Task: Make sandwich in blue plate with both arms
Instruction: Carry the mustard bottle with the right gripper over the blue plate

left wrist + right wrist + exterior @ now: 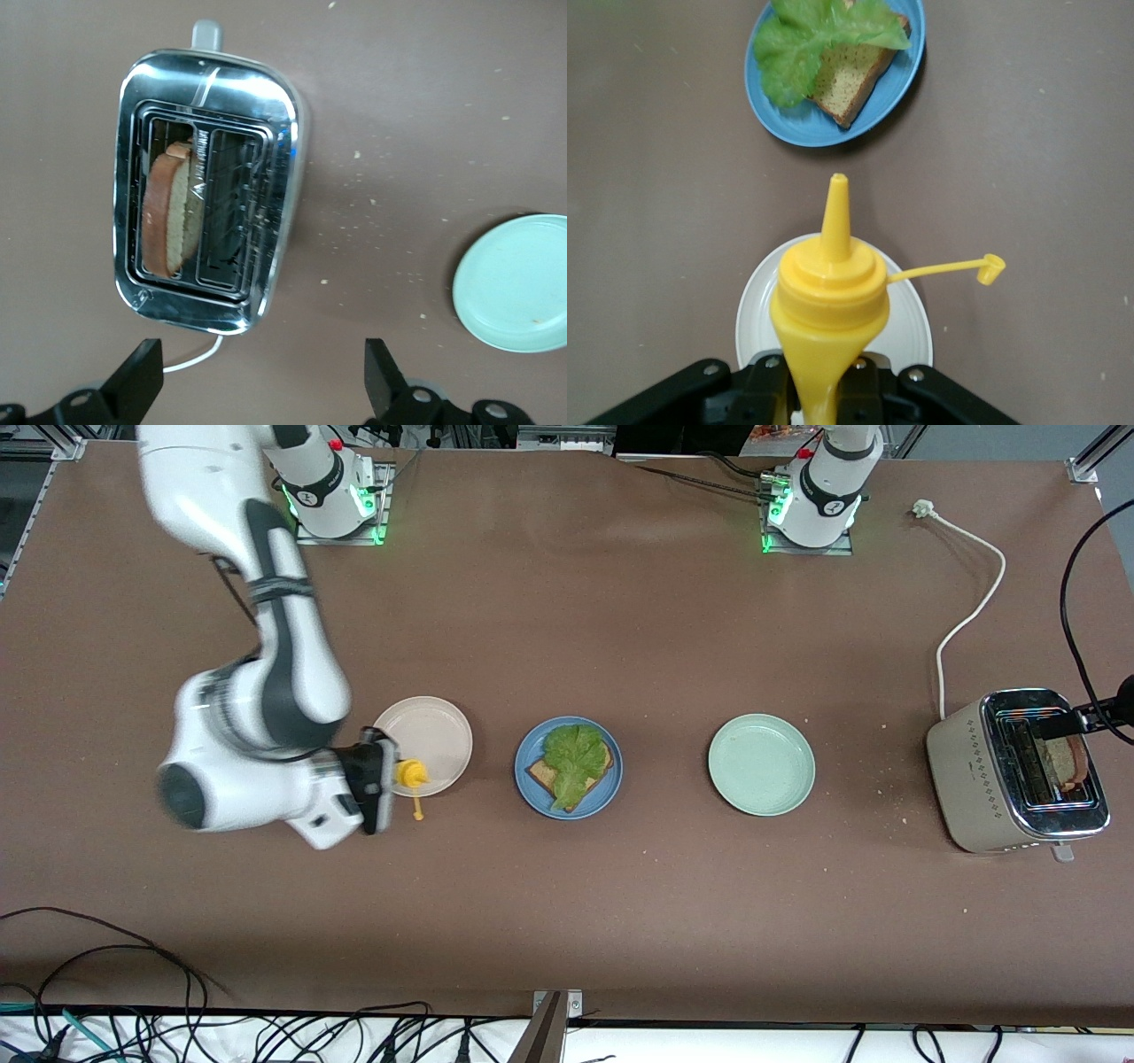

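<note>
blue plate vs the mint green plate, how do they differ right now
The blue plate holds a bread slice topped with a lettuce leaf; the mint-green plate holds nothing. The blue plate sits mid-table beside the beige plate, while the mint-green plate lies toward the left arm's end, closer to the toaster. Both are round, shallow and flat on the table.

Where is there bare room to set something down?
Bare table runs between the plate row and the front camera, and the mint plate is bare. It's crowded at the beige plate, where the right end effector holds the yellow bottle.
</note>
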Robot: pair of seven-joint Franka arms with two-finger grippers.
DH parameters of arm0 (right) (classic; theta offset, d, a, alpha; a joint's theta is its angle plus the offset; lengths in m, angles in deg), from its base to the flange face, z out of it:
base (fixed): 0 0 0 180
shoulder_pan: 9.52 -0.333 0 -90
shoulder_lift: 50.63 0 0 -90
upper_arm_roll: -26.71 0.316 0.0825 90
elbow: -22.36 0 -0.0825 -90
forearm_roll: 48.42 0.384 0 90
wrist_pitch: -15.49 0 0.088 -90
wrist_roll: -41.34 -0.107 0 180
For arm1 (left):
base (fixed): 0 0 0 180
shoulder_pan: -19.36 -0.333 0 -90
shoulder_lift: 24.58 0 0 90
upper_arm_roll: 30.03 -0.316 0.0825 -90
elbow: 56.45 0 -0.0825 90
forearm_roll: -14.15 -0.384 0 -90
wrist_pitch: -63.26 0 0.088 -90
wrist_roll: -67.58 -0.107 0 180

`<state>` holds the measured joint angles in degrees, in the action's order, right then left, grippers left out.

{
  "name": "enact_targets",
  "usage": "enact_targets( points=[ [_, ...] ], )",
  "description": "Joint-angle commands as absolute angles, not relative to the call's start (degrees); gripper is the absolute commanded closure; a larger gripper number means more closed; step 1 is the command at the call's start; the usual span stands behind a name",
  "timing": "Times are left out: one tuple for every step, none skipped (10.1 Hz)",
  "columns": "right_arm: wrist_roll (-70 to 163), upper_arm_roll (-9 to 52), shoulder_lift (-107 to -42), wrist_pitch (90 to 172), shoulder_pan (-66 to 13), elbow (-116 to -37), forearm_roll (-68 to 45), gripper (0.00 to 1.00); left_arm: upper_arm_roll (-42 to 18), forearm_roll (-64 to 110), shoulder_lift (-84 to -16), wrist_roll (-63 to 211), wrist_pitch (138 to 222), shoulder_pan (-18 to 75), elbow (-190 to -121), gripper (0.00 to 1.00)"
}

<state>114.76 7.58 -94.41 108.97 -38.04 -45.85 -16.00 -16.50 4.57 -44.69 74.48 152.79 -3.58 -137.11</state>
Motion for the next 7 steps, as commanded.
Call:
enact_targets(
  points=[
    [104.7, 6.5, -95.0, 113.2, -48.5, -44.6, -31.3, 0.85, -15.9, 0.2, -49.1, 72.1, 154.2, -6.6, -136.0, 0.0],
    [101.0, 6.7, -95.1, 114.4, -51.9, -44.7, -37.5, 0.85, -15.9, 0.0, -50.0, 70.4, 156.2, -7.4, -136.3, 0.0],
    [97.7, 6.7, -95.3, 114.6, -55.7, -44.7, -43.9, 0.85, -15.9, 0.1, -51.1, 68.8, 157.7, -9.4, -136.4, 0.0],
    [94.6, 6.8, -95.4, 115.0, -58.6, -44.7, -49.4, 0.85, -15.8, 0.1, -52.3, 67.9, 159.2, -10.0, -136.4, 0.0],
    [91.8, 6.8, -96.0, 114.8, -61.7, -44.8, -54.6, 0.85, -15.9, 0.0, -53.7, 67.8, 160.6, -10.4, -136.3, 0.0],
    [90.7, 6.8, -96.4, 114.8, -63.9, -44.7, -60.1, 0.86, -15.9, 0.0, -54.8, 67.7, 161.3, -11.4, -136.4, 0.01],
    [90.7, 6.8, -96.9, 114.6, -65.5, -44.8, -63.5, 0.86, -15.9, 0.0, -55.5, 67.6, 161.3, -11.8, -136.5, 0.02]
  ],
)
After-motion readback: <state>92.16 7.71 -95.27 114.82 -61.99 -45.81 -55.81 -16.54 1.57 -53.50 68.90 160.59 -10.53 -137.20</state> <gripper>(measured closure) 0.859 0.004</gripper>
